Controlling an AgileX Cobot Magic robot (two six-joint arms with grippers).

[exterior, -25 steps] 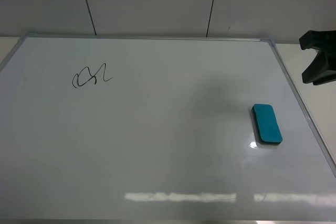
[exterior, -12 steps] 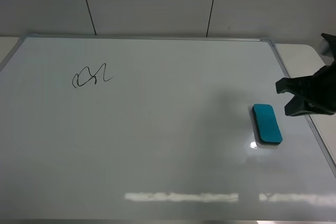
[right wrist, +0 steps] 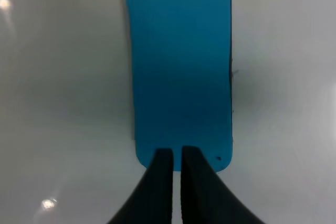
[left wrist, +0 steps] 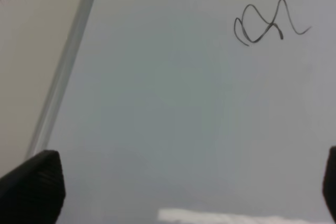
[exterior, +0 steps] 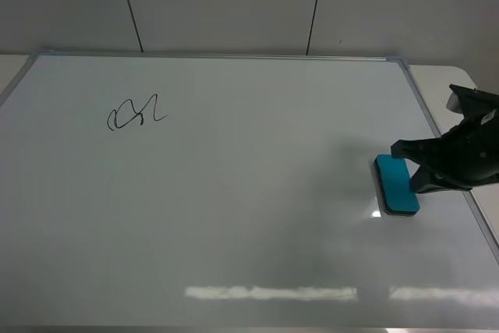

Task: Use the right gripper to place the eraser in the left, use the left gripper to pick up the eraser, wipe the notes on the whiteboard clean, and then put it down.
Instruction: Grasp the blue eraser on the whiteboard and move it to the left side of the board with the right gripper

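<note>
Teal eraser (exterior: 396,183), possibly dark-based; black scribble (exterior: 136,114); white whiteboard (exterior: 234,200).

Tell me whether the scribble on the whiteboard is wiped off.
No, the black scribble shows in full on the whiteboard, and the eraser lies far from it.

1. Teal eraser (exterior: 397,183), a rounded rectangle, lies flat on the whiteboard (exterior: 234,208), 1 short end at the right end effector (right wrist: 172,157) tips.
2. Black scribbled notes (exterior: 134,111) sit well apart from it.
</note>
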